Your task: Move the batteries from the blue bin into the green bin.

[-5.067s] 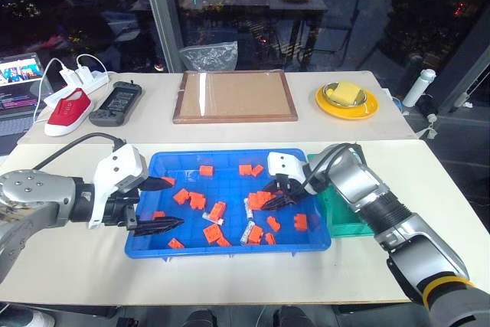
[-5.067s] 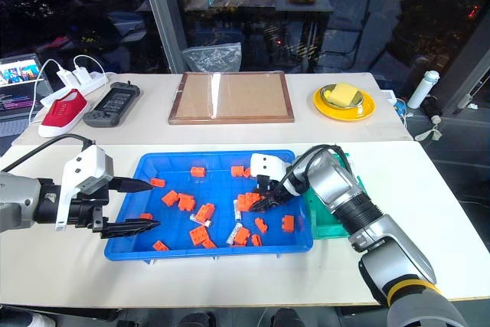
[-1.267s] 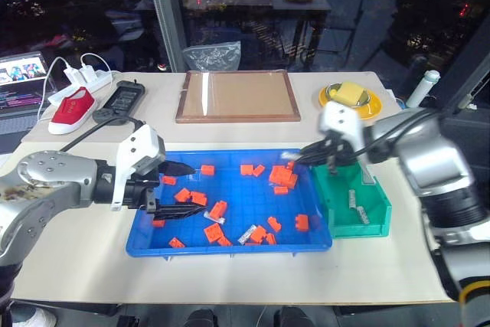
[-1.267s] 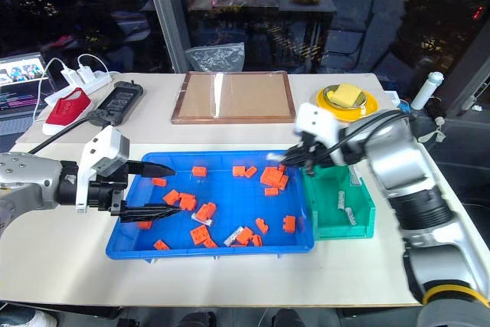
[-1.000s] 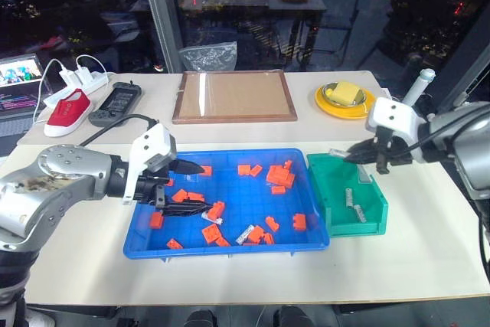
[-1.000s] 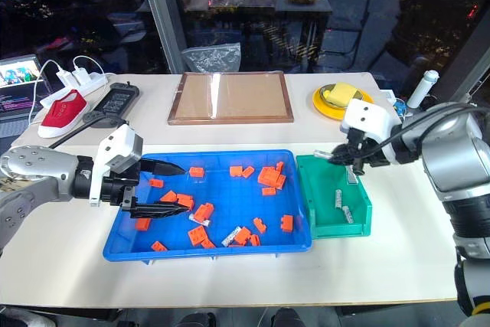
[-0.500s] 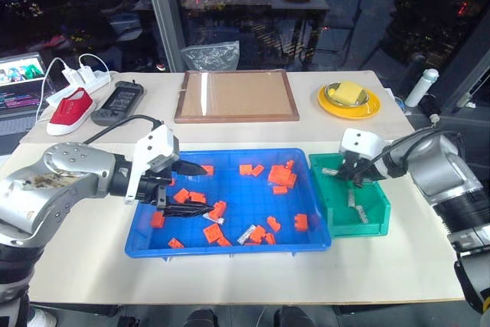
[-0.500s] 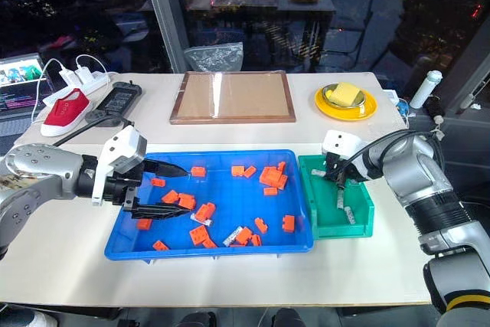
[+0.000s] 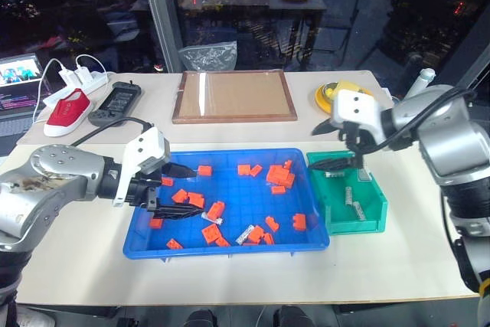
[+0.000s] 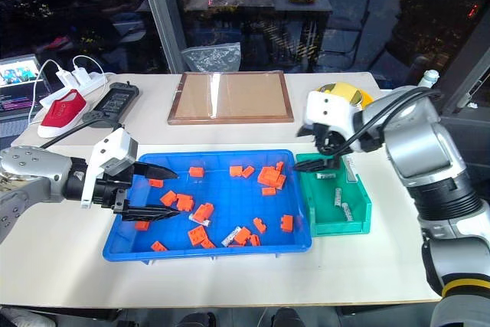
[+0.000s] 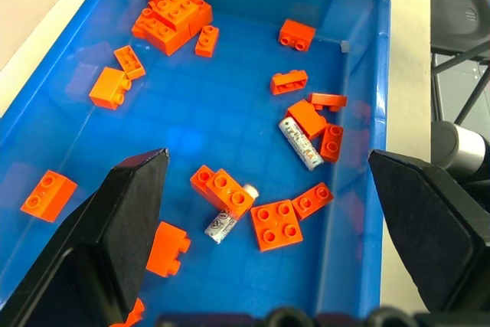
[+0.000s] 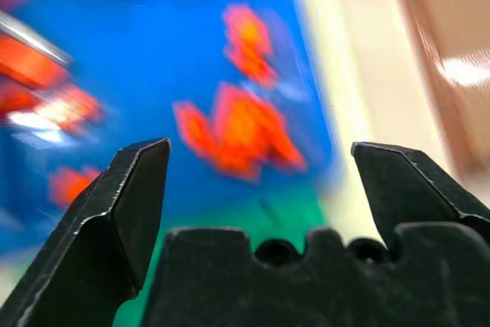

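Note:
The blue bin (image 9: 230, 246) lies at the table's middle, holding several orange blocks and two batteries (image 9: 245, 234) (image 11: 300, 144) near its front. The green bin (image 9: 367, 223) stands against its right side with three batteries (image 9: 348, 195) inside, one of them at the far end (image 9: 333, 174). My right gripper (image 9: 314, 148) hovers open and empty above the green bin's far left corner, pointing toward the blue bin. Over the blue bin's left part my left gripper (image 9: 195, 189) is held open and empty, and its wrist view looks down on the batteries between its fingers (image 11: 115, 227).
Behind the bins lie a wooden framed tray (image 9: 233, 96) and a yellow plate (image 9: 331, 96), partly hidden by my right hand. At the back left are a red shoe (image 9: 67, 111), a power strip (image 9: 80, 78) and a black device (image 9: 115, 103). A white bottle (image 9: 421, 78) stands far right.
My right gripper carried a battery over the green bin, dipped in, opened, and has now risen and swung left toward the blue bin, empty. My left gripper has shifted a little to the right over the blue bin.

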Tool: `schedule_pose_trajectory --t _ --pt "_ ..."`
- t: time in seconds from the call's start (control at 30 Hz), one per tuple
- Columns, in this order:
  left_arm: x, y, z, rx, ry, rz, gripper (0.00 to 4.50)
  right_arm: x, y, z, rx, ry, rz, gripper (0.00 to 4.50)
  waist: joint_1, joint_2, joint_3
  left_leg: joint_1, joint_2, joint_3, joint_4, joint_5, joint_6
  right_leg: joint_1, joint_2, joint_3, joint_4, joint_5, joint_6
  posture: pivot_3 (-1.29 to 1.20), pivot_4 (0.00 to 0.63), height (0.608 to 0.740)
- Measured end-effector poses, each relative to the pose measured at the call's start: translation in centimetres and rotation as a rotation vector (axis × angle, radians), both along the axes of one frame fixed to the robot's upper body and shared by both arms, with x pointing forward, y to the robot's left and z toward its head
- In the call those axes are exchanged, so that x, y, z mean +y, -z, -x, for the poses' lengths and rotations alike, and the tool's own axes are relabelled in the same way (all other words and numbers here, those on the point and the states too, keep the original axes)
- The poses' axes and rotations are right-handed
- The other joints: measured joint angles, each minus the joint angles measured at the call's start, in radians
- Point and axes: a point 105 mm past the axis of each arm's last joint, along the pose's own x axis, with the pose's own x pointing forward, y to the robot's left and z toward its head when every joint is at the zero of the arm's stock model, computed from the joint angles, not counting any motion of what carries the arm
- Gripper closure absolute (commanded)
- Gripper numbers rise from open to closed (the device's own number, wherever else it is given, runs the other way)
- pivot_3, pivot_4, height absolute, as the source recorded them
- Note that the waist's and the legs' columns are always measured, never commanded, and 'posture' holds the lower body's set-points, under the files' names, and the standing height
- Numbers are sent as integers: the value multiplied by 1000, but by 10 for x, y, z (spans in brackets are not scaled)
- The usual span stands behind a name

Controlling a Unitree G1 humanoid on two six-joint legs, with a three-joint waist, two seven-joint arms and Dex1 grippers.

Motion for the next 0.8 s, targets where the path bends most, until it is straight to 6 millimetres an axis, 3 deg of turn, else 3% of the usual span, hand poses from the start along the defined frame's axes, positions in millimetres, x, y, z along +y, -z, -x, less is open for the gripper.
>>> schedule_pose_trajectory --t 0.1,0.23,0.37,0.8 --pt "6 1 -1 -9 -13 -48 0 20 26 12 71 -93 59 18 0 0 0 0 0 0 0 0 0 0 0 0 0 0 0 0 150 740" --pt "16 18 0 28 -30 -107 0 54 68 19 139 -184 110 18 -5 0 0 1 1 0 1 0 0 -2 1 0 5 0 0 0 150 740" --pt "19 20 2 42 -37 -113 0 71 80 16 124 -202 130 18 0 0 0 0 0 0 1 0 0 -2 0 0 5 0 0 0 150 740" --pt "22 25 14 53 -53 -127 0 88 114 11 159 -184 175 18 -3 0 0 1 2 0 1 0 0 -2 2 0 6 0 0 0 150 740"
